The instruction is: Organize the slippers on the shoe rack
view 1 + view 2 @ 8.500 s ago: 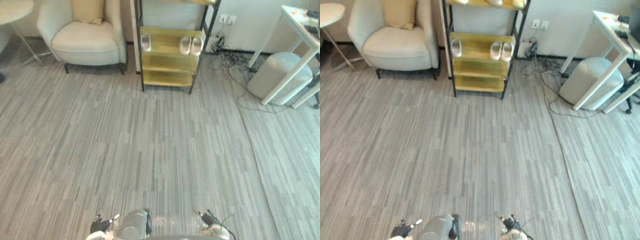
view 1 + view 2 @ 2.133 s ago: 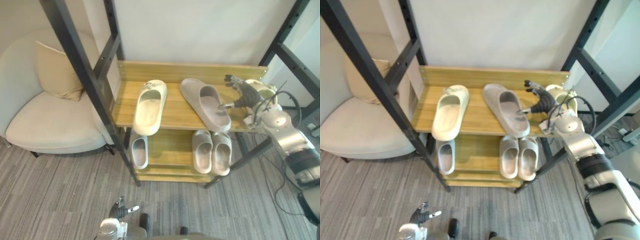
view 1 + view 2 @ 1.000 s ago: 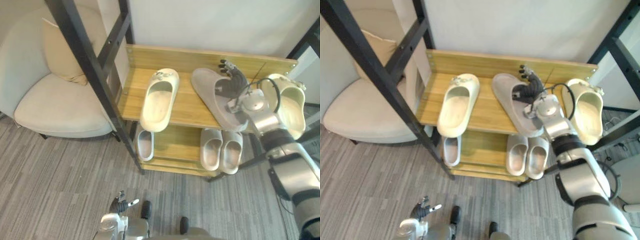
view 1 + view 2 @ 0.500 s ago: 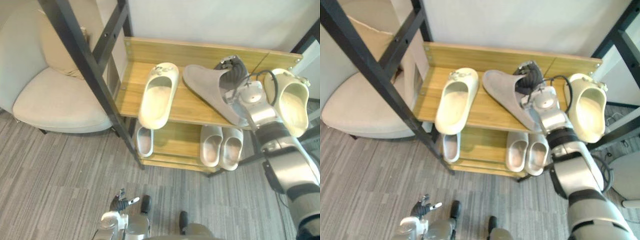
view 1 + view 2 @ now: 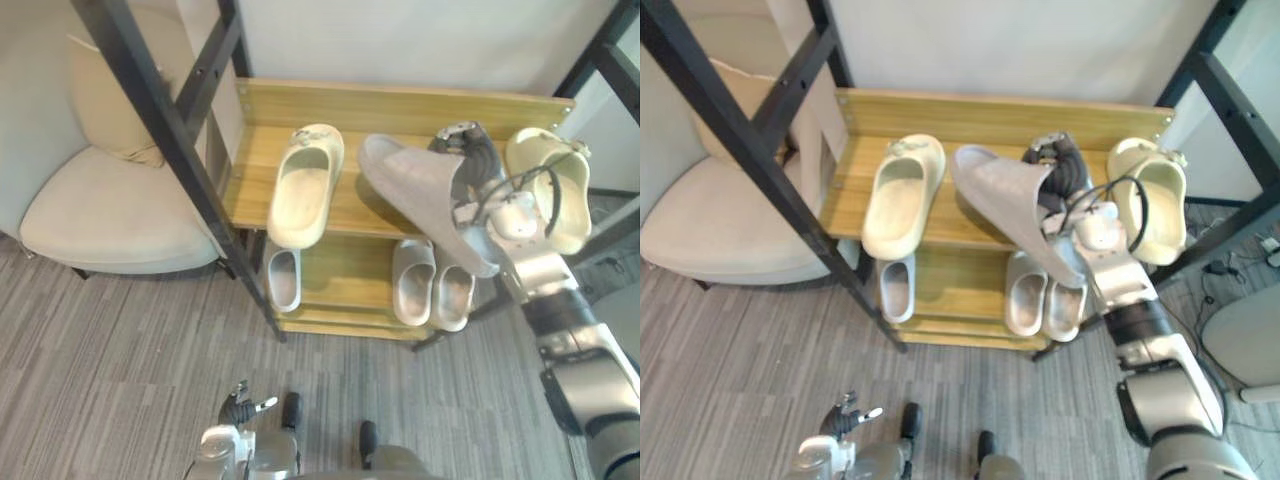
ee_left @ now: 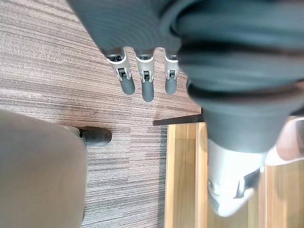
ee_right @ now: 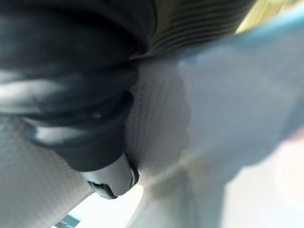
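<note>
Grey slipper [image 5: 425, 195] tilted above shoe rack [image 5: 250, 170], clasped by right hand [image 5: 1068, 170]; left hand [image 6: 146, 88] low, fingers relaxed.

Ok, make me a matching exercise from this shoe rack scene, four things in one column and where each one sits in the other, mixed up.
Things:
1. large grey foam slipper
2. single small pale grey slipper
3. pair of small pale grey slippers
4. beige cushion

Places:
A. lower wooden shelf, right side
B. on the cream armchair
C. lower shelf, left side
D. tipped up over the upper shelf, held by the right hand

Pairs: 1-D, 2-C, 3-A, 4-B.
</note>
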{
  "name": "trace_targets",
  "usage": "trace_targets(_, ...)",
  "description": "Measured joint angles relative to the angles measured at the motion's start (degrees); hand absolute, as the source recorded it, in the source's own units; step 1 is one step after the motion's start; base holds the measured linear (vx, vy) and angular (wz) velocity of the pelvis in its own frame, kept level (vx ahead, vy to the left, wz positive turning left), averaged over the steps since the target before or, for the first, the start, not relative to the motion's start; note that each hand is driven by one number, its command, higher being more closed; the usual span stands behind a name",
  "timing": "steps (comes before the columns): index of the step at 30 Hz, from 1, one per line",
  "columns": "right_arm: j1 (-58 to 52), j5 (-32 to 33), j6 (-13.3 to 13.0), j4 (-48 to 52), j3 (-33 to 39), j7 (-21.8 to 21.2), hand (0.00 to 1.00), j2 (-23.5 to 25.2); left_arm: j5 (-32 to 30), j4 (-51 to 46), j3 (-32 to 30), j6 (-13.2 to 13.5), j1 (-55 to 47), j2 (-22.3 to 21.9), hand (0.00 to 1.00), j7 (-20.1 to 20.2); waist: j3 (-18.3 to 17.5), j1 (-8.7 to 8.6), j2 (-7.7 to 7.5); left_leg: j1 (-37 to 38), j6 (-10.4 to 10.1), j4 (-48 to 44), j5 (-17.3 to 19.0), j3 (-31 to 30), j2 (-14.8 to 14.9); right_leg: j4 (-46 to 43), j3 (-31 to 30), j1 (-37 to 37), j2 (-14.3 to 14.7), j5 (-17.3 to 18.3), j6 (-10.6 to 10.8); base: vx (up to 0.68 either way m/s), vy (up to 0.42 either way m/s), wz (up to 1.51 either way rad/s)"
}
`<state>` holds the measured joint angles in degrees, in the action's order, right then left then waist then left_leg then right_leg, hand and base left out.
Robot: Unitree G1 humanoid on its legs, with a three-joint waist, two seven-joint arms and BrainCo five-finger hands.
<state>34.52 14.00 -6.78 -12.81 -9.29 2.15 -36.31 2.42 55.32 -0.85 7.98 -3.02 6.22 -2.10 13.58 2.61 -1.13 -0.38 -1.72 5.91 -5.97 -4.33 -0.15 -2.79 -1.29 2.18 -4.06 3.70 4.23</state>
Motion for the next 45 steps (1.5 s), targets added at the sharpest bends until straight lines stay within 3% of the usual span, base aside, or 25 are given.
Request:
trace_targets(9,-15.68,2.26,-2.83,15.5,7.38,-1.34,1.0,0.91,-0.14,0.6,0.08,-1.03,-1.09,0.05,0.0,0.13,-2.99,-1.05,-0.61,0.49,0.26,-0.04,-0.07,0.17,-0.44,0.25,-0.24,0.46,-0.44,0.08,0.16,0.0,0.0,-0.01)
trace_targets(16,-33.57,2.22,-4.1,24.63,9.11,-4.31,1.0,12.87,-0.28,1.75,0.05,-1.05,-2.06,-0.03,0.0,0.33,-5.14,-2.2,-0.24,2.3,0.04,-0.03,0.74,0.51,-0.68,0.33,-0.26,1.95,-0.86,0.83,0.34,0.0,-0.001,-0.02)
trace_targets(24,-44.85,1.09,-3.88,23.05,3.94,-6.58,1.0,20.7,-2.28,2.26,0.03,-1.08,-2.13,-0.35,0.0,1.4,-5.76,-2.48,0.77,2.3,0.19,-2.16,2.14,1.58,-0.38,-3.47,-0.76,0.92,-0.99,2.8,-0.34,-0.01,-0.008,-0.04)
trace_targets(27,-44.75,-0.64,-3.7,23.28,1.06,-6.58,1.0,21.72,-2.15,-0.29,0.01,-1.01,-1.9,-0.71,0.0,1.32,-3.54,-2.15,0.9,-5.27,0.18,-14.85,6.95,2.29,-0.71,-13.19,-1.56,-5.4,-1.01,6.01,-0.45,-0.1,-0.038,-0.06)
trace_targets(28,-44.36,-0.71,-3.7,23.4,0.7,-6.06,1.0,21.77,-1.39,-1.0,0.0,-0.86,-0.94,-1.1,0.0,1.23,-1.82,-2.06,1.58,-9.88,0.03,-22.24,9.49,2.14,-0.34,-17.88,-1.24,-8.5,-0.4,7.62,-0.61,-0.14,-0.053,0.09)
trace_targets(32,-41.85,-2.85,-3.59,23.41,0.46,-4.12,1.0,21.63,0.66,-2.1,0.02,-0.75,1.87,-2.38,0.0,1.15,1.59,-1.43,2.98,-20.54,-0.85,-34.42,14.38,1.33,0.38,-29.55,-0.49,-18.35,0.43,12.22,-1.65,-0.2,-0.029,0.1)
trace_targets(42,-29.48,-5.74,-3.71,23.46,2.41,3.75,1.0,21.49,6.86,-8.71,-2.04,0.62,7.59,-2.66,0.0,-0.09,8.9,1.33,3.21,-40.49,-2.17,-50.29,15.56,-0.89,0.21,-48.58,2.27,-37.63,-0.47,16.85,-2.33,-0.18,-0.016,0.14)
trace_targets(45,-25.04,-7.26,-3.75,23.08,5.04,6.88,1.0,20.89,6.86,-10.0,-3.77,1.15,11.06,-2.19,0.0,-0.5,11.66,3.01,2.73,-46.32,-2.35,-54.45,15.8,-1.13,-0.08,-53.55,2.59,-43.64,-0.64,17.5,-2.53,-0.21,0.018,0.06)
